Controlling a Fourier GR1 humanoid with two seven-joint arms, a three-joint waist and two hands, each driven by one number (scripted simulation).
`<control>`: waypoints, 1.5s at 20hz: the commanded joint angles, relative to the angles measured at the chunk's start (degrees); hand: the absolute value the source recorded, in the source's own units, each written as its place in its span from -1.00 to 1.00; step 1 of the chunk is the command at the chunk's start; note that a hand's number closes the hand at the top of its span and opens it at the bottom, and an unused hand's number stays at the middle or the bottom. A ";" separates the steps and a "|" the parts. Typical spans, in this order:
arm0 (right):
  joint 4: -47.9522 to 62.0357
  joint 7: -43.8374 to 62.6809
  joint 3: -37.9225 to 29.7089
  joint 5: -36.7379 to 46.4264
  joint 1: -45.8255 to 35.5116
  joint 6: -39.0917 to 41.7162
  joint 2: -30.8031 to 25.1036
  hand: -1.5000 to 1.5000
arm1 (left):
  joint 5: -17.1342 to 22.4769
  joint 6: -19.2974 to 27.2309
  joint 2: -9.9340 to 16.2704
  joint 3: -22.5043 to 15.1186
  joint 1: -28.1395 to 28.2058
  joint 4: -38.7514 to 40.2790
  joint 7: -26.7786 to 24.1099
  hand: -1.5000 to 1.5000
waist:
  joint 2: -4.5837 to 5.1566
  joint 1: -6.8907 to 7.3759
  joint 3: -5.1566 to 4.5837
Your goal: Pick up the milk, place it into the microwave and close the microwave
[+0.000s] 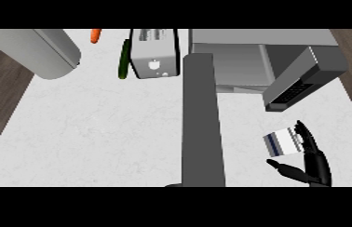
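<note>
White milk carton [282,143] with blue stripe, tilted, near open grey microwave [261,63]

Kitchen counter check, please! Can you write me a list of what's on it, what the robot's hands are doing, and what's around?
Surface: white marbled counter, bare in the middle.
Job's things: milk carton at the right, at the right hand; microwave at the back with its door swung open.
Clutter: toaster, a dark green vegetable beside it, a carrot at the back edge.
Hands: right hand open, with fingers and thumb either side of the milk carton; left hand not seen, only a grey forearm rising up the middle.
Cables: nothing seen.
Surroundings: large grey cylinder at upper left; dark wooden floor past the counter's left edge.
</note>
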 commanded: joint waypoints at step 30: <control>1.60 -3.74 3.87 3.20 -14.87 -6.47 9.93 1.00 | 5.50 -3.76 -0.57 2.46 1.86 0.67 4.27 -1.00 | 0.21 0.72 0.17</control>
